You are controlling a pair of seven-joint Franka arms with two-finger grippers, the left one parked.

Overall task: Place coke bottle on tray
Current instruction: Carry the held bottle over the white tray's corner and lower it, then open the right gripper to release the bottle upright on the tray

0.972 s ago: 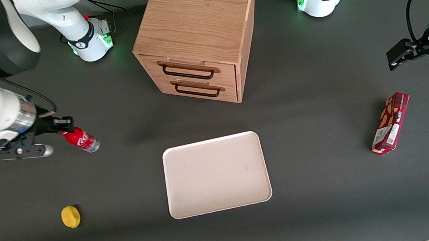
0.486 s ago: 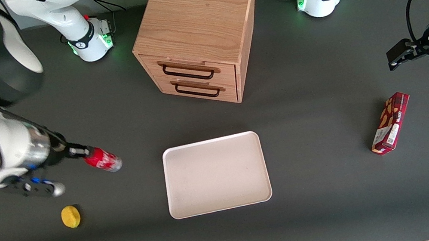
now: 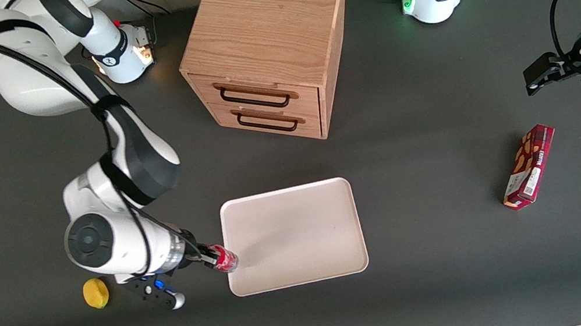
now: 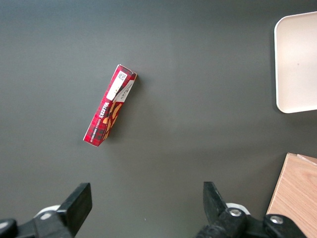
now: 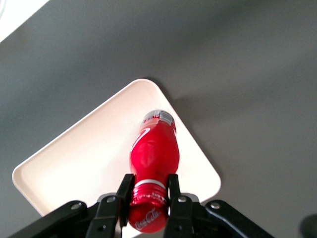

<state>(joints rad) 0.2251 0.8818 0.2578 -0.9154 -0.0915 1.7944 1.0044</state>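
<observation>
Coke bottle (image 5: 153, 151) hangs by its neck from the end effector (image 5: 147, 191), whose fingers are clamped just under the red cap. It is held above the tray (image 3: 301, 226), over the rim toward the working arm's end of the bench (image 3: 451, 277). A yellow ball (image 3: 95, 293) lies near the arm.

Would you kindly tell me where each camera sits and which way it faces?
Front view: high, facing the robots, looking down on the table; both arms show.
Right wrist view: on the working arm, looking down past the gripper, shut on the coke bottle, above the tray.
Left wrist view: on the parked arm, looking down at the snack box.
All three share the tray.
</observation>
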